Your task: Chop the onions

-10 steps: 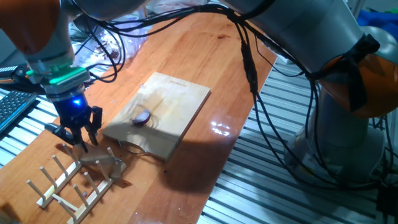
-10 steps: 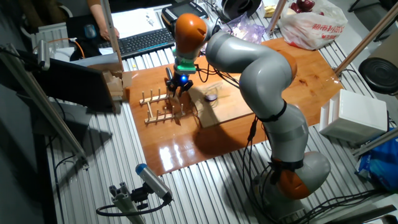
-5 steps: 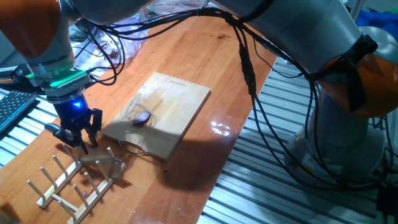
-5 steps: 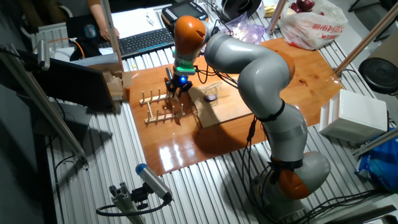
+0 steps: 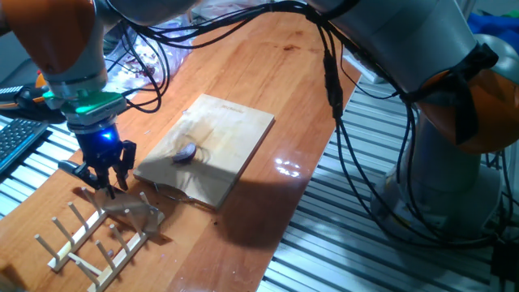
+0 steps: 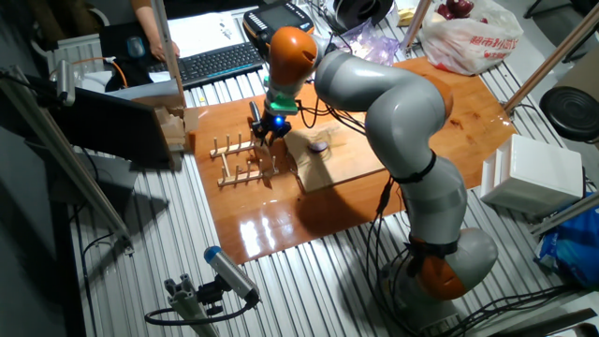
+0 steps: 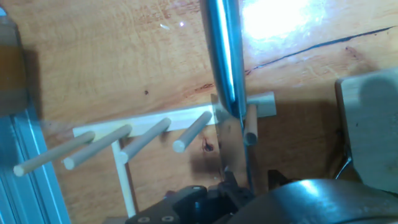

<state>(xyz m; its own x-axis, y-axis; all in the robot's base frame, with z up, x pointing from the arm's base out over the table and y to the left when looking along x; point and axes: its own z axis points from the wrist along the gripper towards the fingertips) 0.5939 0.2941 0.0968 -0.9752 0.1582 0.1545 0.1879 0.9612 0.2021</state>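
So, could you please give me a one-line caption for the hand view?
Gripper open around a knife resting in the wooden peg rack, beside the cutting board.

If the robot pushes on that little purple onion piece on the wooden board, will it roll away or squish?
The small purple onion wedge looks rounded on top, so a sideways push would probably make it rock or skid across the smooth pale wooden cutting board. It seems small, so likely light and easy to knock. Its layers might come apart under pressure.
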